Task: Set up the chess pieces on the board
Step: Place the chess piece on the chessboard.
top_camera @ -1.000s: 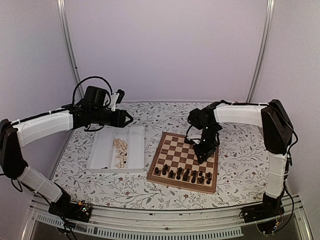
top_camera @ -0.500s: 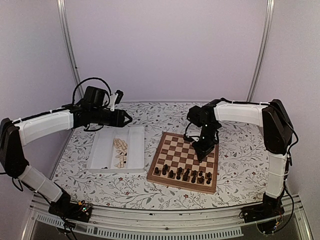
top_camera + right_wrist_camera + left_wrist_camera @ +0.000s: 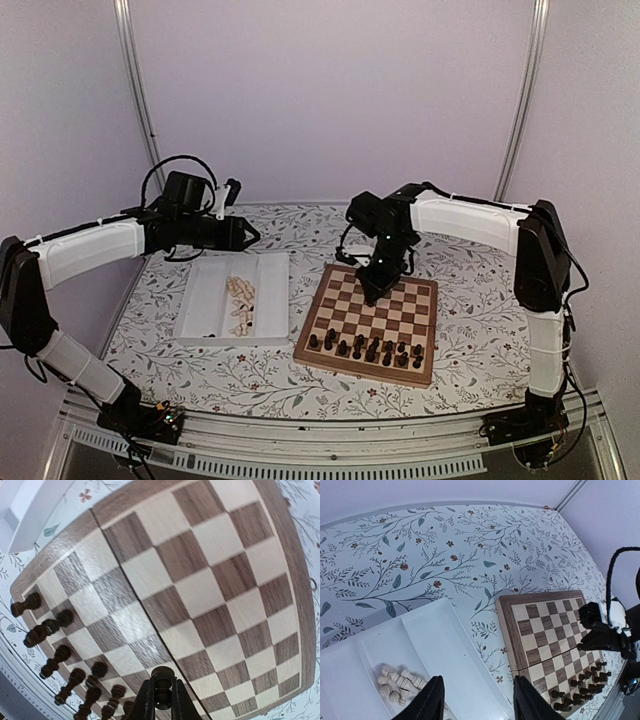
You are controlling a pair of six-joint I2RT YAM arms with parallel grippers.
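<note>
Swinging across the board (image 3: 405, 310) from near-right to far-left, my right gripper (image 3: 374, 290) clamps a dark chess piece (image 3: 162, 675), ready for placing.

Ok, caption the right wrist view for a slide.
Right claw shut on a dark chess piece above the board, more dark pieces along one edge.

Setting: robot test cell, laboratory type. Evidence: plain pale walls (image 3: 330, 100) on three sides; metal corner posts (image 3: 137, 90); aluminium rail (image 3: 300, 440) along the near table edge; left arm (image 3: 90, 250) and right arm (image 3: 470, 225) bolted there; floral cloth (image 3: 300, 225) as work surface.
</note>
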